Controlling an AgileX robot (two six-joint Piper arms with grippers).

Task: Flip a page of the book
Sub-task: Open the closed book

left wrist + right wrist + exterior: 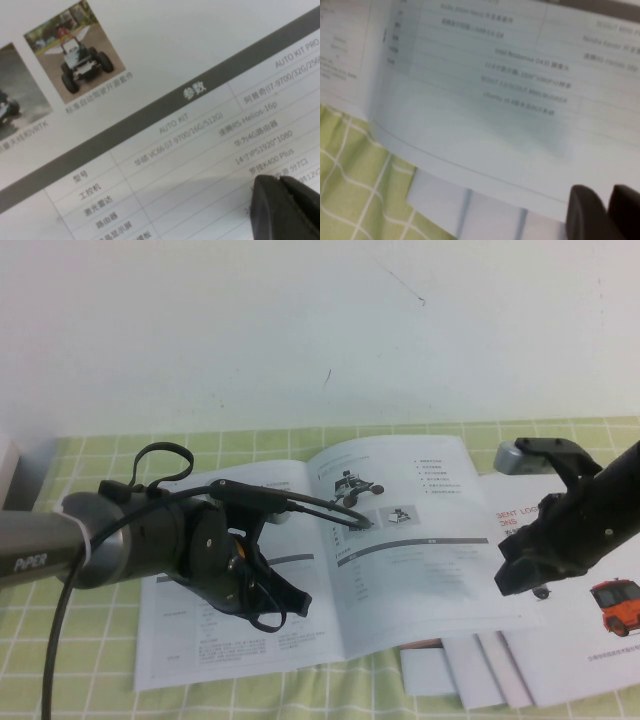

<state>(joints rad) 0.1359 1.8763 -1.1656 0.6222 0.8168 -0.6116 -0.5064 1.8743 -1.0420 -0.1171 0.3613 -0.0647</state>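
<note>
A: How does the book point(330, 570) look?
B: Thin, white, glossy, lying open on the green checked cloth point(90, 640); rover photos, grey bars.
A: Grippers?
B: Two. Left gripper point(268, 608) over the left leaf, fingers nearly together; right gripper point(520, 575) at the page point(420, 540) edge, I cannot tell.
</note>
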